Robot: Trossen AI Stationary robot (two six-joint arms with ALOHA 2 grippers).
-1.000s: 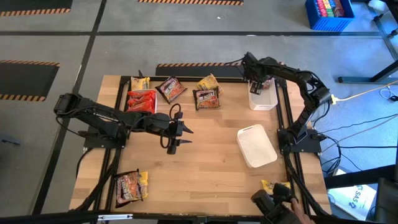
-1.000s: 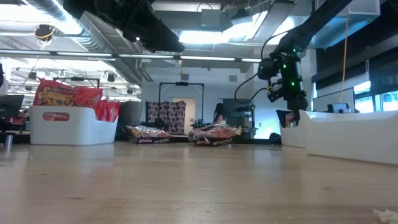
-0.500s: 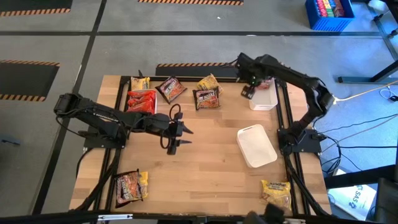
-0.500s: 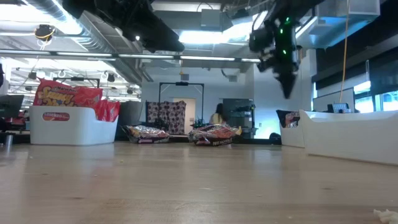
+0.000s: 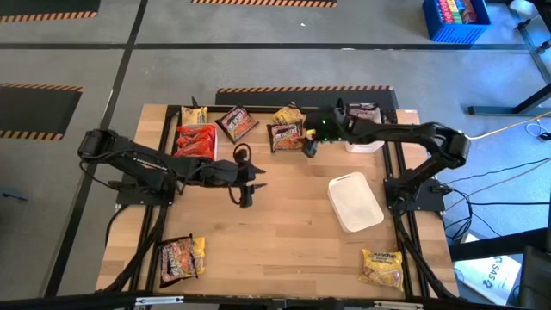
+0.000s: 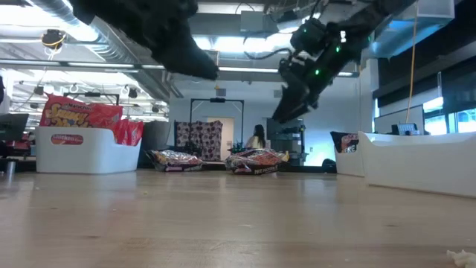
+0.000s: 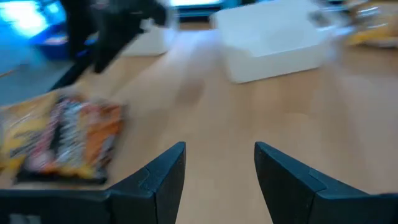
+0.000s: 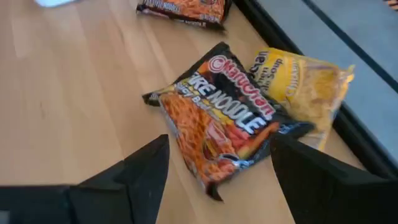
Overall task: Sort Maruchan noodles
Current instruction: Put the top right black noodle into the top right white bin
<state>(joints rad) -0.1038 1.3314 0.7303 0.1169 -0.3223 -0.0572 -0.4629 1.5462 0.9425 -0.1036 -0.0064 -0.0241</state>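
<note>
The right gripper (image 5: pixel 308 146), which a second ago hung over the small white bin (image 5: pixel 365 138) at the table's far right edge, has swung away from it and now hovers with fingers spread wide and empty just beside the dark Fire Noodle packet (image 8: pixel 214 127), on the bin's side of it; a yellow packet (image 8: pixel 303 84) lies tucked half under that dark packet's far edge; the move suggests one delivery is finished and the dark packet is the next pick. The left gripper (image 5: pixel 245 182), open and empty at mid-table, has barely shifted, its fingers (image 7: pixel 160 177) pointing across bare wood toward the flat white tray (image 5: pixel 355 201). A yellow packet (image 5: pixel 382 267) newly lies at the near right corner, beyond that tray from the bin; more packets (image 5: pixel 196 139) sit well left of the bin, still unsorted.
</note>
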